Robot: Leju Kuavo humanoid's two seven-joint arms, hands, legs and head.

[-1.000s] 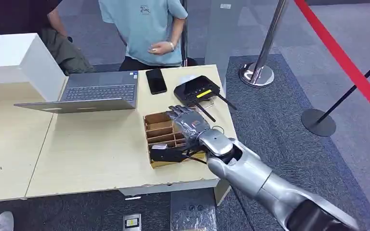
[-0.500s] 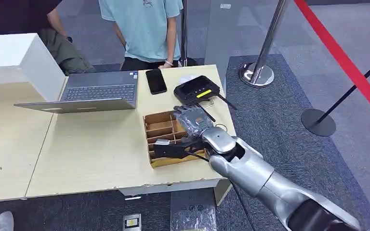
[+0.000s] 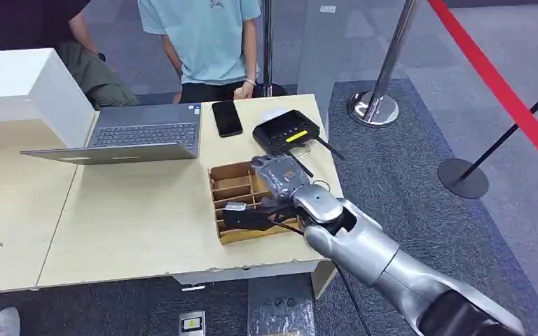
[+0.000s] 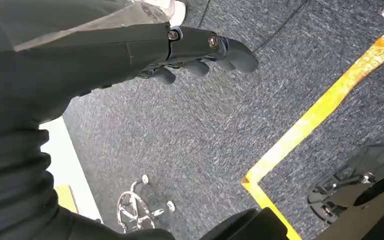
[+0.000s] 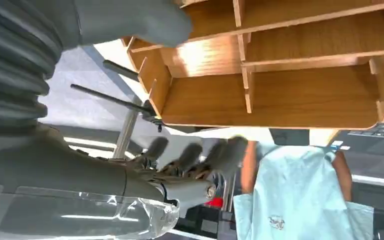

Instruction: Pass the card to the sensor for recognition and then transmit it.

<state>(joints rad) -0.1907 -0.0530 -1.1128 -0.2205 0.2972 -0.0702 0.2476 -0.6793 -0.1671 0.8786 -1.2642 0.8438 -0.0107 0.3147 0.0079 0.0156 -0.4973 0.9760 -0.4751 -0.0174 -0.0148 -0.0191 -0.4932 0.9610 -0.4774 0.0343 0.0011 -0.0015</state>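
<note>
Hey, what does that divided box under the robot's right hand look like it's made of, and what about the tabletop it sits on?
The divided box looks like thin plywood or similar wood board, unpainted: the right wrist view shows warm brown grain and slotted partitions. The tabletop appears to be pale wood-look laminate or veneer, smooth and matte; chipped spots along its front edge suggest a board core, though that is uncertain. The right hand hovers over the box.
</note>
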